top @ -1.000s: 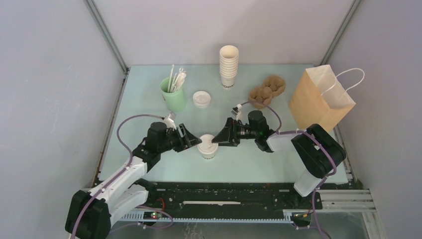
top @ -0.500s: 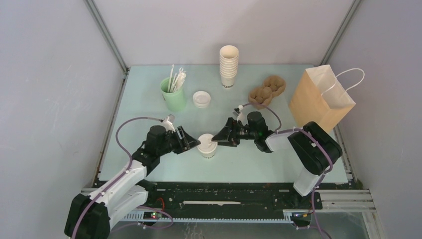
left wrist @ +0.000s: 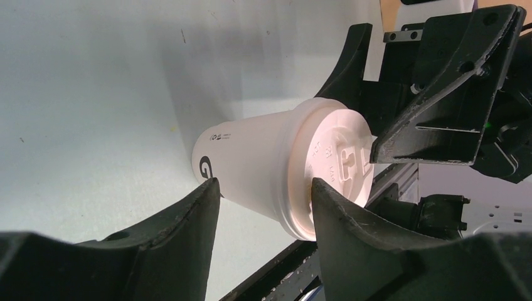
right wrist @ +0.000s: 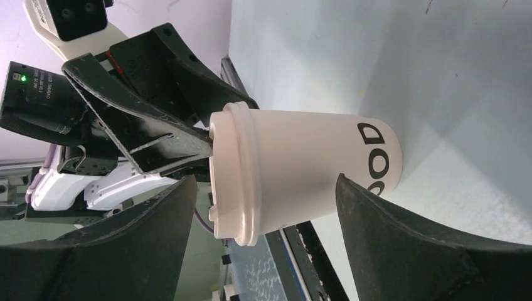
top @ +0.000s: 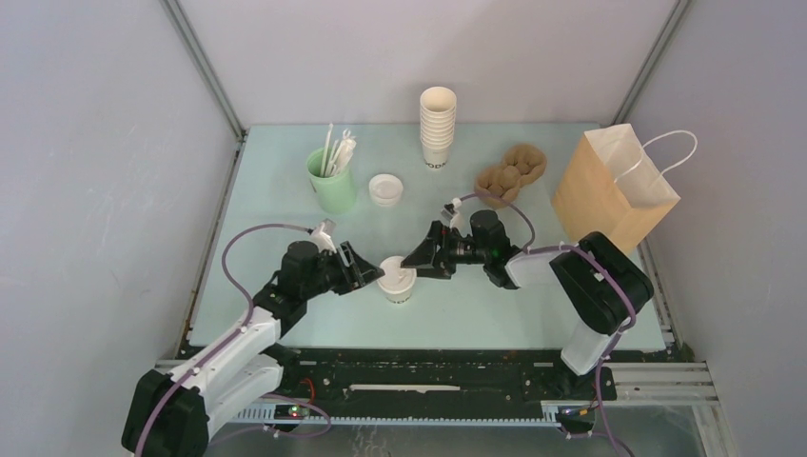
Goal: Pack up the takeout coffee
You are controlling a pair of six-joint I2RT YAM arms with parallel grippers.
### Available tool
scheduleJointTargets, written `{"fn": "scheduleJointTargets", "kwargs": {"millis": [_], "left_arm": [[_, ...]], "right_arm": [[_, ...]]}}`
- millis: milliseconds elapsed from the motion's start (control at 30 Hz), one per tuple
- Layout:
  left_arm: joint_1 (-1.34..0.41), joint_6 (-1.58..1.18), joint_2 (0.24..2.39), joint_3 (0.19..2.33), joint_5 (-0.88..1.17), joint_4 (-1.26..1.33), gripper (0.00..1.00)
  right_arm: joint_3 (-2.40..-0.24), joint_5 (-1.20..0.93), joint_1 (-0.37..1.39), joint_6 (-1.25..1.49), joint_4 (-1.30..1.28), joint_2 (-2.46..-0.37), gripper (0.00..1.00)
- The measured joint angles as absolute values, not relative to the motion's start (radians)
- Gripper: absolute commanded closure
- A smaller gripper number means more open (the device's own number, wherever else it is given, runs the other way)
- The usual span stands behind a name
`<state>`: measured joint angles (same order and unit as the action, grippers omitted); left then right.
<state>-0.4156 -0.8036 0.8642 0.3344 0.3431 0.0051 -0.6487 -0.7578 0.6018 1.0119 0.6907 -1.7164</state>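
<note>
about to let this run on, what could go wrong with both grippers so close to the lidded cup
The right gripper stands open with a fingertip by the top of the takeout coffee; a push that high could tip the upright cup. The left gripper flanks the cup from the opposite side, so the two sets of fingers might collide.

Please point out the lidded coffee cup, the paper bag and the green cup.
lidded coffee cup (top: 395, 275): top view, its white lid.
paper bag (top: 598, 197): top view, its front wall.
green cup (top: 334, 191): top view, its side wall.
</note>
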Motion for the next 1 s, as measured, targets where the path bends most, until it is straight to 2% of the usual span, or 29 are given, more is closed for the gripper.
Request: {"fn": "scheduleJointTargets", "kwargs": {"millis": [100, 200, 300, 367, 533, 700, 833, 1000], "left_arm": [[-0.421, -0.804, 0.864, 0.334, 0.332, 0.004, 0.40], [-0.428, -0.804, 0.860, 0.334, 0.316, 0.001, 0.41], [-0.433, -0.806, 0.856, 0.331, 0.306, 0.012, 0.40], [-0.437, -0.810, 0.851, 0.325, 0.302, 0.022, 0.40], [-0.437, -0.809, 0.838, 0.324, 0.294, 0.012, 0.39], [-0.437, -0.803, 0.831, 0.327, 0.290, -0.011, 0.38], [-0.439, -0.800, 0.847, 0.340, 0.290, -0.022, 0.38], [-0.445, -0.794, 0.865, 0.351, 0.286, -0.021, 0.38]], "right_arm": [[-0.651, -0.759, 0.591, 1.019, 0.711, -1.726, 0.16], [-0.591, -0.764, 0.571, 1.081, 0.862, -1.807, 0.25], [-0.538, -0.767, 0.572, 1.183, 1.091, -1.879, 0.25], [-0.523, -0.748, 0.578, 1.204, 1.129, -1.877, 0.21], [-0.559, -0.719, 0.588, 1.119, 0.920, -1.776, 0.13], [-0.672, -0.741, 0.577, 0.998, 0.679, -1.732, 0.11], [-0.775, -0.775, 0.577, 0.930, 0.582, -1.750, 0.11], [-0.804, -0.797, 0.577, 0.923, 0.569, -1.841, 0.18]]}}
